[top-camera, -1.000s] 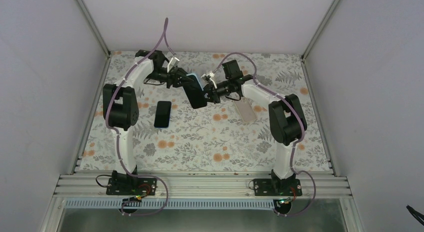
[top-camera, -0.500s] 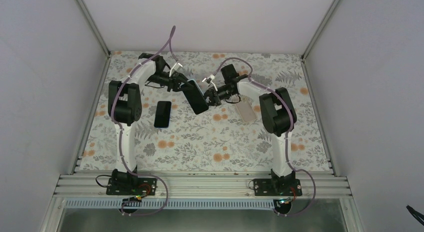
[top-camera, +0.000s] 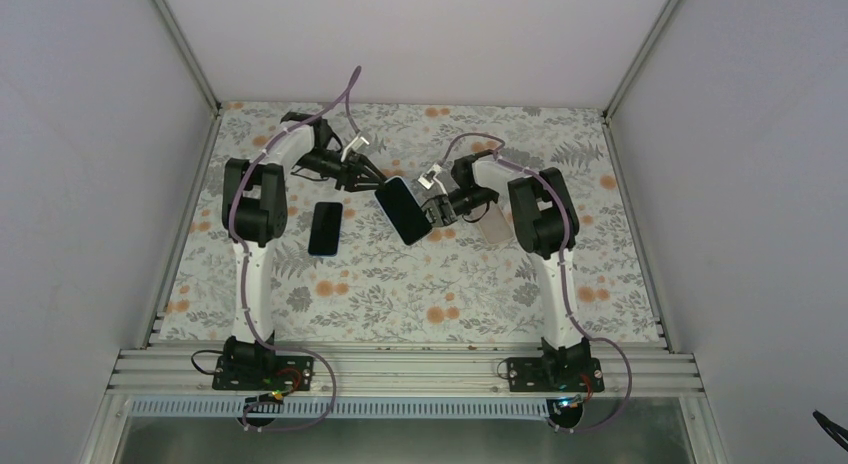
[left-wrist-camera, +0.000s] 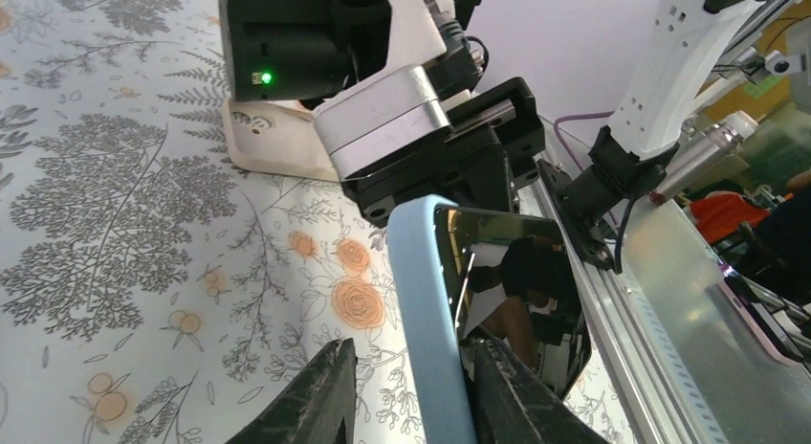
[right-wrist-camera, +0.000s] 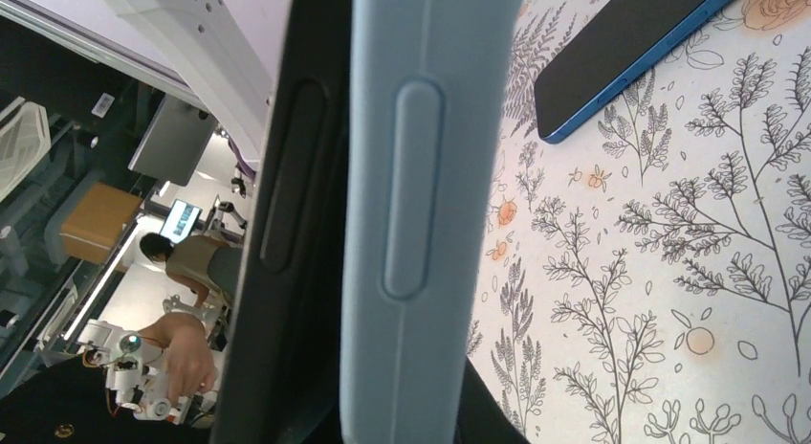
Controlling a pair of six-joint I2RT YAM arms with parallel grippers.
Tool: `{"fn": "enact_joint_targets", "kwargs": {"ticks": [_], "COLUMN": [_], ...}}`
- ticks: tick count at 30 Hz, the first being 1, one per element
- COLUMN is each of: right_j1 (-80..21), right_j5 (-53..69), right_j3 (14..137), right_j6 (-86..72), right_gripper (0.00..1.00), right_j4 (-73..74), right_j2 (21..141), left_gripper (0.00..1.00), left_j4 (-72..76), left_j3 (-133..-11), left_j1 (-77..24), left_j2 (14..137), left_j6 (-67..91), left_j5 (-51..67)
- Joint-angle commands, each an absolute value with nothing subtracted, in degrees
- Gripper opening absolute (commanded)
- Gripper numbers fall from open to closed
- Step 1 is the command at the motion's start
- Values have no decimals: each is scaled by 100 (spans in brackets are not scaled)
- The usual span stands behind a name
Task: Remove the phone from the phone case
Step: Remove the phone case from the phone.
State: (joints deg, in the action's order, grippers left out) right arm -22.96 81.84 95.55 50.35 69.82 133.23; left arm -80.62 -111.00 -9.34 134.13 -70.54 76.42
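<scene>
The phone [top-camera: 404, 210] sits partly out of its light blue phone case [left-wrist-camera: 426, 300], so part of the extraction is done. The right gripper [top-camera: 433, 206] clamps the case aloft. The left gripper [left-wrist-camera: 411, 367] straddles it, unclenched.

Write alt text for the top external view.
The cased phone is mid-table between two grippers: the right gripper grips its side, the left gripper sits at its far corner. A second dark phone and a pale flat item lie on the floral table.

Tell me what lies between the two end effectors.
Only the cased phone lies between the left end effector and right end effector, clearest in the top view.
</scene>
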Motion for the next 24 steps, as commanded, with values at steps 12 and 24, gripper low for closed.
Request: {"fn": "enact_joint_targets", "kwargs": {"ticks": [12,24], "right_j1": [-1922,-1447], "right_j5": [9757,9628], "right_j3": [9675,10285], "right_j6": [5475,4842], "right_gripper": [3,4], "right_j4": [7365,7365], "right_j2": [13339,13614], "left_gripper": [79,100], "left_j4": [-6895,-4284], "left_j3": [-10720,-8977], "left_j1": [-698,-1281], "left_j2": [12279,9506], "left_j6": [-6545,-5002], "left_j5": [6234,3893]}}
